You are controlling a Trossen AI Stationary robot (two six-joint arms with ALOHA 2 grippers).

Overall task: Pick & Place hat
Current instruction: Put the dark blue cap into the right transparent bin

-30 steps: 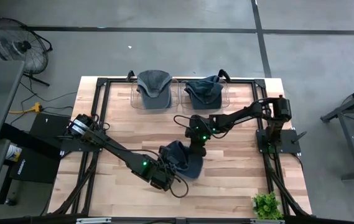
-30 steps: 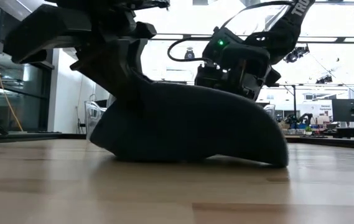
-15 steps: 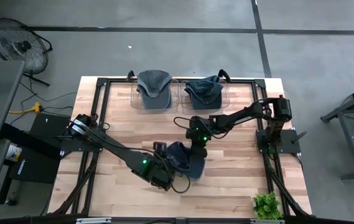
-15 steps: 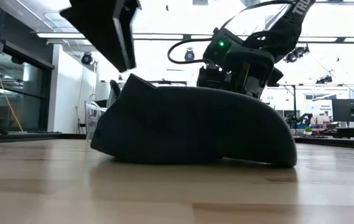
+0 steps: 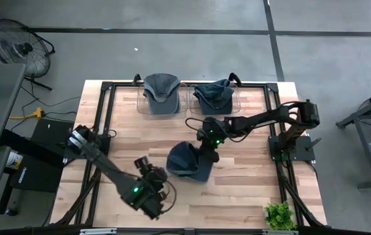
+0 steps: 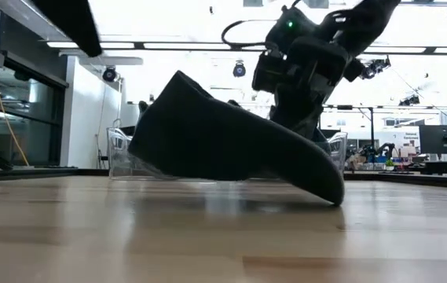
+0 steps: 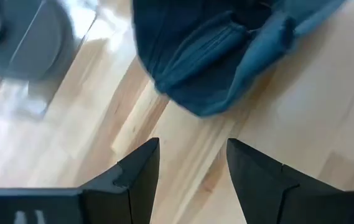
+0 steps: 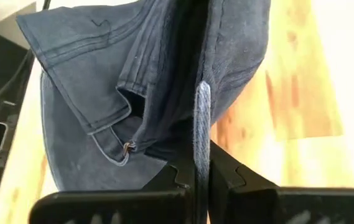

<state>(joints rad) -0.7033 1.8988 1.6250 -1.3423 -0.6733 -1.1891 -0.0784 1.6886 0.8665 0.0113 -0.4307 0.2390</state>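
Three hats (image 5: pixel 188 160), two clear bins (image 5: pixel 147 104)

- No text, label, brand, number or sign can be read in any of the four views.
- Nothing legible stands on the arms, the hats, the table or the equipment in the room behind.
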